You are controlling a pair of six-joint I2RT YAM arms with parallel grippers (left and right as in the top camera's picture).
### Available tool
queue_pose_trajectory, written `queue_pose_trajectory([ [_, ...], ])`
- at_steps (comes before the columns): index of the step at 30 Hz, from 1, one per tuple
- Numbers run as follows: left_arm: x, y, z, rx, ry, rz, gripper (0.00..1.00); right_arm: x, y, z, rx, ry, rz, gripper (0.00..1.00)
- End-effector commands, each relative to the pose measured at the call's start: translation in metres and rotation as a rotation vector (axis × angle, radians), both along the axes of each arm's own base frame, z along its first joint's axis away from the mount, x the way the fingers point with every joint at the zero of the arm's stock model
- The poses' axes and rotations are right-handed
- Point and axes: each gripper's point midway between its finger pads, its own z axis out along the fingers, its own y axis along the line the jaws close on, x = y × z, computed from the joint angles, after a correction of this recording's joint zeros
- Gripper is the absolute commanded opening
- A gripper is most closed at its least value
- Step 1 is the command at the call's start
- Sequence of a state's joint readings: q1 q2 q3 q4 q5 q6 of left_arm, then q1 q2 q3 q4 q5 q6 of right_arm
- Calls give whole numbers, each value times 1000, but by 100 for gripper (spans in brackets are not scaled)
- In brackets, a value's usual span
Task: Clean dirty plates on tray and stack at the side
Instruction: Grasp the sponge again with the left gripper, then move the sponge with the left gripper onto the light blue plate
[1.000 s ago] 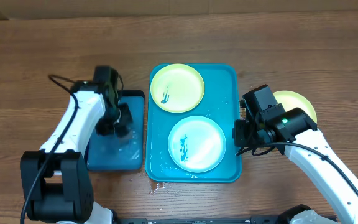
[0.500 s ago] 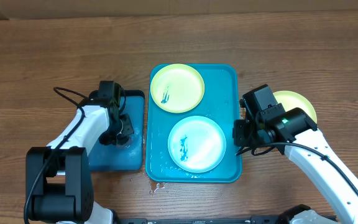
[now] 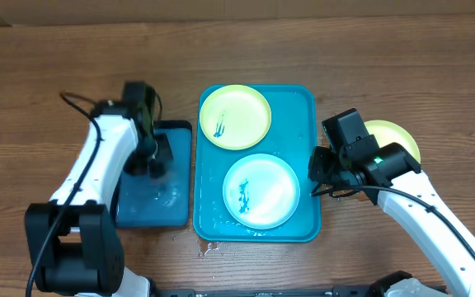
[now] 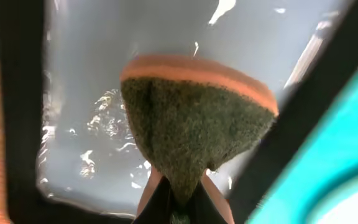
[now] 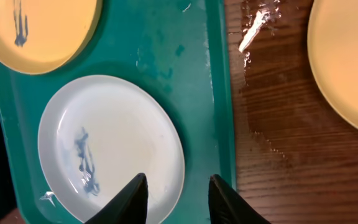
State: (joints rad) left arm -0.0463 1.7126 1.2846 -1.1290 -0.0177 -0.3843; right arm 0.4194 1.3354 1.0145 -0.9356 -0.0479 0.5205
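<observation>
Left fingers [image 4: 215,198] pinching a sponge [image 4: 194,121], arm [image 3: 97,161] bent — right fingers [image 5: 132,199] apart, pointing down

The brown wood-grain table [image 3: 386,66] carried a large teal tray [image 3: 295,107] at its middle, the tray's surface wet-looking. A smaller black-rimmed blue tray [image 3: 151,206] lay just beside the teal one's left edge, its long side parallel to it. To the right of the teal tray, apart from it, a pale yellow-green plate [image 3: 402,140] rested on bare wood, partly hidden under the right arm. Water drops [image 5: 253,28] glistened on the wood between that plate and the teal tray, with more by the tray's near left corner
</observation>
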Motion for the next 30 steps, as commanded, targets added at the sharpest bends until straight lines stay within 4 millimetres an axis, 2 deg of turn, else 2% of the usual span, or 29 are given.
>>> queue_pose_trajectory([
  [1,20,-15,42,-39,-97,-56,4,4,0,-2,-35,-19,98,34],
  [5,28,-53,62,-108,-147,-157,4,-3,11,-25,-17,13,243,36],
  [10,26,-97,63,-124,-177,-258,4,-6,25,-66,24,87,320,35],
  [14,25,-130,65,-147,-211,-291,4,-5,20,-98,-17,146,300,27],
  [16,23,-141,63,-158,-217,-287,4,-6,20,-107,-23,169,299,26],
  [17,21,-148,61,-165,-217,-281,4,-7,19,-111,-26,182,299,24],
  [19,15,-163,53,-175,-217,-298,4,-8,18,-119,-34,204,298,11],
  [22,2,-185,35,-203,-207,-312,4,-10,17,-127,-36,235,254,4],
  [25,-12,-206,16,-253,-194,-332,4,-9,17,-128,-34,244,215,4],
  [30,-25,-233,-18,-342,-157,-279,4,-9,17,-128,-30,250,190,4],
])
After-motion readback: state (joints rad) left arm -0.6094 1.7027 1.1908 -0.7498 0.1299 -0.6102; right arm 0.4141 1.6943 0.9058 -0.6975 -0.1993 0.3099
